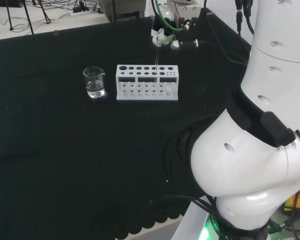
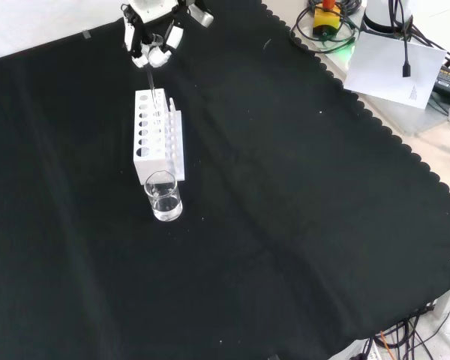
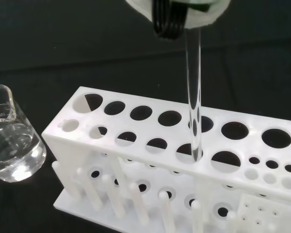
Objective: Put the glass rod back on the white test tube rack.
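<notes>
Clear glass rod (image 3: pixel 194 104) hangs upright — its tip at a hole of the white test tube rack (image 3: pixel 150 160).

There's a small glass beaker (image 1: pixel 94 82) with some clear liquid sitting on the black-cloth worktop (image 1: pixel 65 150). White paper sheet (image 2: pixel 394 67) lies past the cloth's scalloped edge.

Faint graduation marks, perhaps numbers, run down the beaker (image 3: pixel 9 131) wall, too blurred to read; the white paper sheet and the dark box beside it also bear print.
</notes>
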{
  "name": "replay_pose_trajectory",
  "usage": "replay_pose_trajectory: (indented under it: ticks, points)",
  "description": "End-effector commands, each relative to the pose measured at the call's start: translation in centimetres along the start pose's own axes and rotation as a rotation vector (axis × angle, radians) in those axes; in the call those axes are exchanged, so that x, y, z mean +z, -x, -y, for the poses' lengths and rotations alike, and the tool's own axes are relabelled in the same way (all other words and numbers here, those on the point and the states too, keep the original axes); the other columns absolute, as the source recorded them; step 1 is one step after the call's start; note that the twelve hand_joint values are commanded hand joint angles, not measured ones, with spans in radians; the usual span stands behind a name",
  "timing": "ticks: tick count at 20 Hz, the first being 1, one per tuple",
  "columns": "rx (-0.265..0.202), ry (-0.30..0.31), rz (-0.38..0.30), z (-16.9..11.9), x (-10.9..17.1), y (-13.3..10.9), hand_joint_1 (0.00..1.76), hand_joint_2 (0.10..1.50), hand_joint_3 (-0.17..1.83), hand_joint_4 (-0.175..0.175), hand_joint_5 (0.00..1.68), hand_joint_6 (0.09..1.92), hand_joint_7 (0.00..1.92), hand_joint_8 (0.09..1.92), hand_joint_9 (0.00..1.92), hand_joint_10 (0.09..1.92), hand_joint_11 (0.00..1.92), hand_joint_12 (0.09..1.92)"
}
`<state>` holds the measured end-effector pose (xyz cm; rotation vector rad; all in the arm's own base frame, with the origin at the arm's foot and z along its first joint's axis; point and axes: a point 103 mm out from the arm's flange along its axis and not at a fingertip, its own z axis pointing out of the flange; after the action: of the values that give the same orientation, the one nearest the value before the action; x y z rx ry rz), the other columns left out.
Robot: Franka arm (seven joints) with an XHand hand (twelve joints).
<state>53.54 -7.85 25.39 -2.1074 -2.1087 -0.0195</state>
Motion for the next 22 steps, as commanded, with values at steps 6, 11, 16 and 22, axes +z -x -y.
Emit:
replay_pose_trajectory:
  ticks: [6, 11, 16, 22]
  points:
    - [-0.011, -0.019, -0.009, -0.8, 0.6, -0.4, 1.29, 0.85, 0.47, -0.175, 1.04, 0.71, 1.11, 1.20, 1.67, 0.95, 1.35, 1.02]
    - [-0.006, -0.015, -0.029, -0.5, 0.2, 0.0, 1.28, 0.77, 0.57, -0.175, 1.06, 0.77, 1.22, 1.10, 1.73, 0.91, 1.41, 0.97]
    - [-0.005, -0.008, -0.032, -0.1, -0.4, 0.0, 1.34, 0.71, 0.62, -0.175, 0.95, 0.92, 1.25, 0.85, 1.77, 0.90, 1.46, 0.92]
    - [-0.012, 0.005, -0.034, 0.1, -0.9, -0.2, 1.41, 0.46, 0.92, -0.175, 0.76, 0.99, 1.06, 0.88, 1.80, 0.94, 1.50, 0.92]
